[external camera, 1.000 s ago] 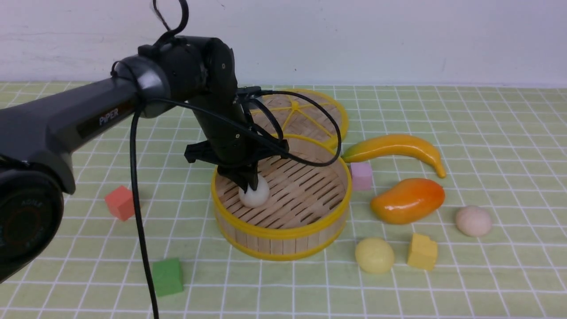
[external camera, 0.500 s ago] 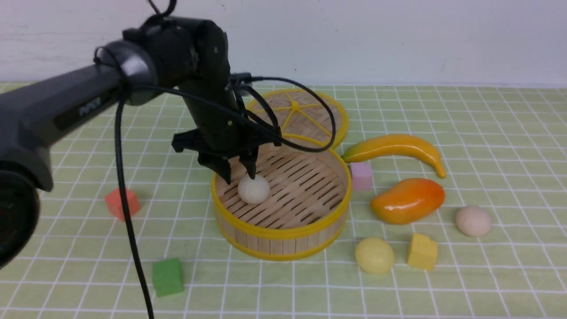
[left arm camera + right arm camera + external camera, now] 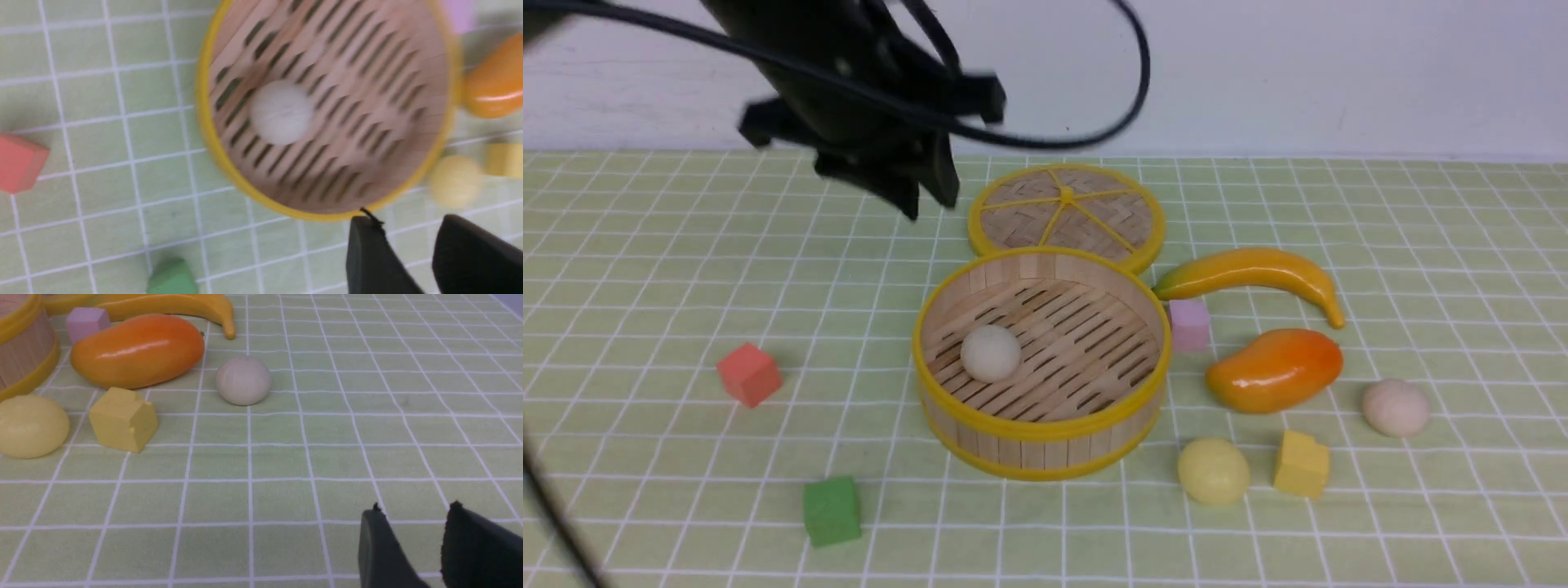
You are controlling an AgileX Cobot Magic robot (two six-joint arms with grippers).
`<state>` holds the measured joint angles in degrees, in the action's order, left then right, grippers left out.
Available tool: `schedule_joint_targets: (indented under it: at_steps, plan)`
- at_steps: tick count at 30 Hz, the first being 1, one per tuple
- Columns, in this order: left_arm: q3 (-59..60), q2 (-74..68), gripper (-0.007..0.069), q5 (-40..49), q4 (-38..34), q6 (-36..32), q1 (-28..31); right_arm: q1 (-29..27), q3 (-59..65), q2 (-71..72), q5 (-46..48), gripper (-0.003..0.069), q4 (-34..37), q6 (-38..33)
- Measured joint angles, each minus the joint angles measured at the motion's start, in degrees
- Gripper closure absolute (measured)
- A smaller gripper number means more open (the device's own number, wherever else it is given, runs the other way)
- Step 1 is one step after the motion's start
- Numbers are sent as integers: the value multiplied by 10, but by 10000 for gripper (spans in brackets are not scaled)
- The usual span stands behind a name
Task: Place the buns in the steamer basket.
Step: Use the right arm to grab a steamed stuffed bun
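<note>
i see pale bare wood slats on the steamer basket (image 3: pixel 1045 445), its yellow rims smooth; the bun (image 3: pixel 990 353) matt, the mango (image 3: pixel 1274 369) glossy, the bench (image 3: pixel 645 245) covered in matt checked cloth.

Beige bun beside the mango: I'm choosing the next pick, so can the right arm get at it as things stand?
Probably yes. The beige bun sits alone on the checked cloth, apart from the mango and yellow cube. The right tool, jaws apart and empty, faces it with nothing between.
</note>
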<state>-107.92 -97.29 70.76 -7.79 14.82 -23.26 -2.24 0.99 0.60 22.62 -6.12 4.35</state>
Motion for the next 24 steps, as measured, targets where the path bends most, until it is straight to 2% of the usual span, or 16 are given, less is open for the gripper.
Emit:
schedule_joint_targets:
  at_steps: [6, 12, 17, 24]
  plan:
    - [30, 138, 540, 1, 1, -13, 0, 0, 0, 0, 0, 420, 0, 0]
    - [158, 254, 606, 1, 34, -15, 0, 0, 0, 0, 0, 420, 0, 0]
    - [288, 356, 638, 1, 65, -15, 0, 0, 0, 0, 0, 420, 0, 0]
    - [434, 501, 638, 1, 51, -15, 0, 0, 0, 0, 0, 420, 0, 0]
